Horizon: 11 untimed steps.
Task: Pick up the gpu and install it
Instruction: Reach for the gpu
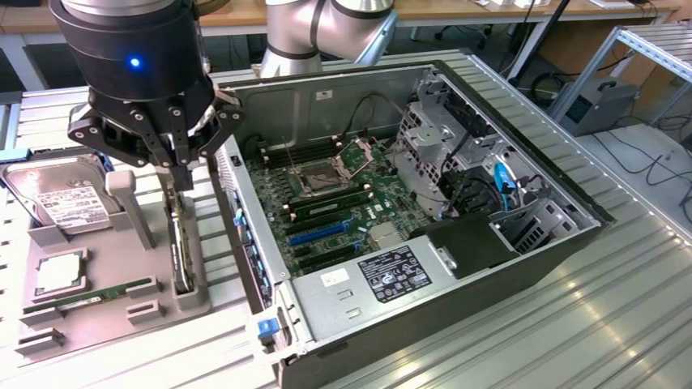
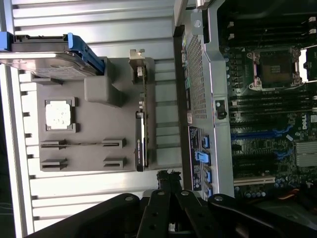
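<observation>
Gripper (image 1: 178,182) (image 2: 168,176) fingers pinched narrow, holding nothing. It hovers well above the near end of the gpu (image 1: 184,243) (image 2: 141,139), slightly to its case side, not touching. The gpu stands on edge in a slot of the gray fixture tray (image 1: 108,320) (image 2: 94,124), on the tray's side nearest the open computer case (image 1: 433,267) (image 2: 218,74). The case is on the exterior view's right. Hard drive (image 1: 60,198) at the tray's far left corner, CPU chip (image 1: 60,275) nearer. Motherboard (image 1: 324,211) exposed inside the case.
</observation>
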Available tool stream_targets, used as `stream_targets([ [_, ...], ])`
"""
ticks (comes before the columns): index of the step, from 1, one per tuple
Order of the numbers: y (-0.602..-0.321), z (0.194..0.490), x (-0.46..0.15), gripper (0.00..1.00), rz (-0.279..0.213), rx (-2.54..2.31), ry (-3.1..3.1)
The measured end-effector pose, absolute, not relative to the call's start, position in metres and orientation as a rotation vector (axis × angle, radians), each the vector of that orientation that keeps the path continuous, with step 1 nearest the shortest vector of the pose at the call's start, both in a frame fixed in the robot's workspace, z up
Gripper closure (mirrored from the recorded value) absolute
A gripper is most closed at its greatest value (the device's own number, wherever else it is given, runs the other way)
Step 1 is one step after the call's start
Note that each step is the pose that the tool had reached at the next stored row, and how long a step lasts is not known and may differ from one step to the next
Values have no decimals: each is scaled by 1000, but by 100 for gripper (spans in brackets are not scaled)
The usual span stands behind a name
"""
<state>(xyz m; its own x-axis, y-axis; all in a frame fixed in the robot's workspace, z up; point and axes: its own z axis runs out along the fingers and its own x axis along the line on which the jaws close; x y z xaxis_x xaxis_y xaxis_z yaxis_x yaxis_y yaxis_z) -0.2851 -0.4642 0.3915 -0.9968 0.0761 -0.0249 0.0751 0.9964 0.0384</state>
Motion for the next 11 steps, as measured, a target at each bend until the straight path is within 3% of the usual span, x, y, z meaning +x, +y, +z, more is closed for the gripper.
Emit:
stream_targets([
  [11,-468,391,-285,89,57,118,3112],
])
